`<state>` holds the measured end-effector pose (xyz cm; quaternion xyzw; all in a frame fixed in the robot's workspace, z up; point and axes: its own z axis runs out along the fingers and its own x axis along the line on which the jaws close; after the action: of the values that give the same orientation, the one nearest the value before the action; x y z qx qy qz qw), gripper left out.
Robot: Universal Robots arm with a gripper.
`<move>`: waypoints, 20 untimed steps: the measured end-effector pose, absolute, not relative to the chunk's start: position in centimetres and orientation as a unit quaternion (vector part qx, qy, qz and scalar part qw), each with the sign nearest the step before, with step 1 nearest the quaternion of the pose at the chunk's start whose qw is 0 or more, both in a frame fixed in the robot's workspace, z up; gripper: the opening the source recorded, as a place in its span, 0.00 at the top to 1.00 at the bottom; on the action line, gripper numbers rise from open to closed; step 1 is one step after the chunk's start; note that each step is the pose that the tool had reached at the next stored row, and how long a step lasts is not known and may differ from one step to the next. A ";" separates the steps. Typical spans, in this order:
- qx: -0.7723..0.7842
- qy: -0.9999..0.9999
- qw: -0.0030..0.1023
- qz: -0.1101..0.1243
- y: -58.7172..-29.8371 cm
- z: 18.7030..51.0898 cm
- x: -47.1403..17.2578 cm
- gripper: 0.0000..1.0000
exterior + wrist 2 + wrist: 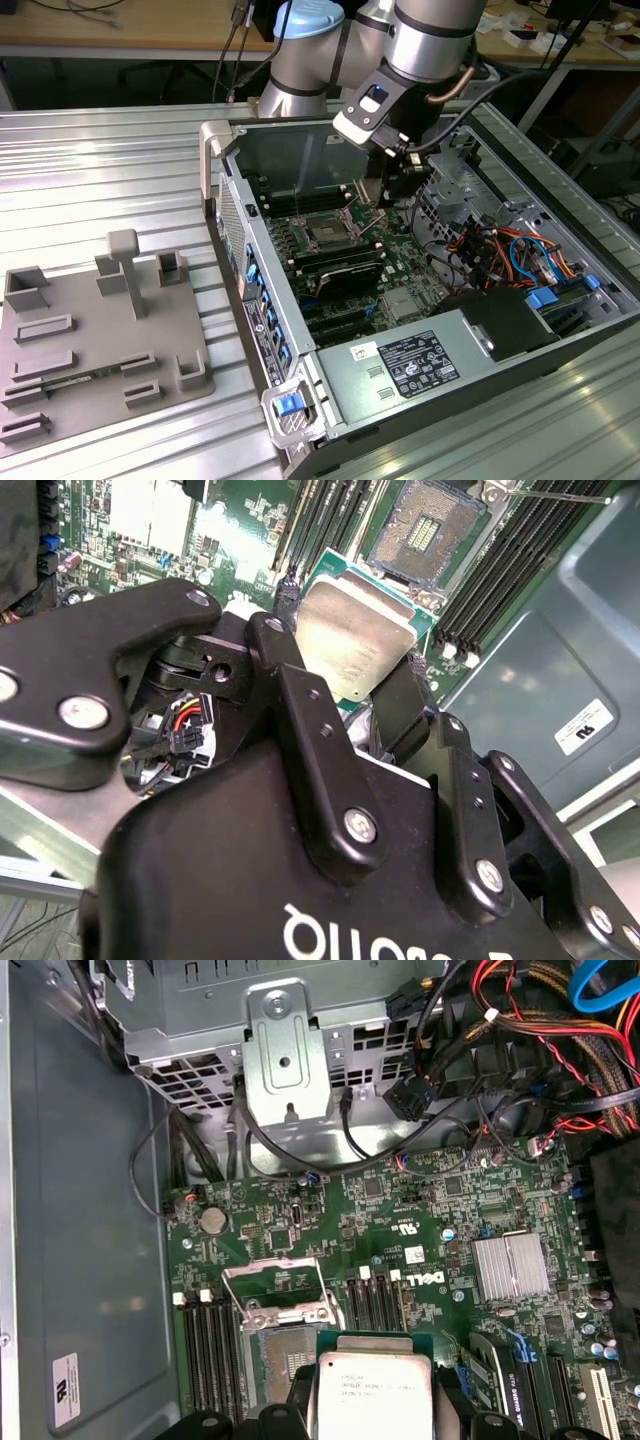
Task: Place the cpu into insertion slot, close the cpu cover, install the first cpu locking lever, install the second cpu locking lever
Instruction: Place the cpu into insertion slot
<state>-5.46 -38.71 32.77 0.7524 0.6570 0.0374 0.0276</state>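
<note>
Exterior view, gripper: the gripper (pixel 392 182) is down inside the open case (pixel 290 150), low over the board.
Exterior view, slot: the slot (pixel 330 228) sits bare on the board, dark centre showing. It lies to the exterior view's left of the gripper, near it but not under it.
Exterior view, fingers: too hidden here to judge.
Second wrist view, fingers: narrow and closed on the cpu (pixel 355 640). One black finger (pixel 295 695) presses one edge and its partner presses the opposite edge.
Second wrist view, cpu: flat, metal face towards the camera, carried clear of the board.
Second wrist view, slot: the slot (pixel 425 530) is out beyond the fingertips, past the chip's far edge and apart from it — a sideways gap, as I read it.
Second wrist view, alignment: the chip's edges look roughly parallel to the slot's rim, with no obvious twist.
First wrist view, cpu: the cpu (pixel 372 1395) hangs in the grip, its green border visible around the metal lid.
First wrist view, slot: the slot (pixel 285 1352) is just beside the chip, and nothing is seated in it.
First wrist view, cover: the cover (pixel 275 1282) stands raised on its hinge, on the slot's side towards the drive cage — window open, way in unblocked.
First wrist view, neighbours: memory slots (pixel 205 1350) flank the slot.
</note>
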 end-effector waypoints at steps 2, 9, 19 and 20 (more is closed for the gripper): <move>0.752 0.657 0.028 0.037 -38.7 32.7 -5.5 0.45; 0.752 0.657 0.028 0.037 -38.8 32.5 -5.5 0.45; 0.752 0.657 0.027 0.038 -38.9 32.1 -5.5 0.45; 0.752 0.657 0.027 0.038 -38.9 32.1 -5.5 0.45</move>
<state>-5.47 -38.92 32.07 0.7524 0.6570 0.0376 0.0274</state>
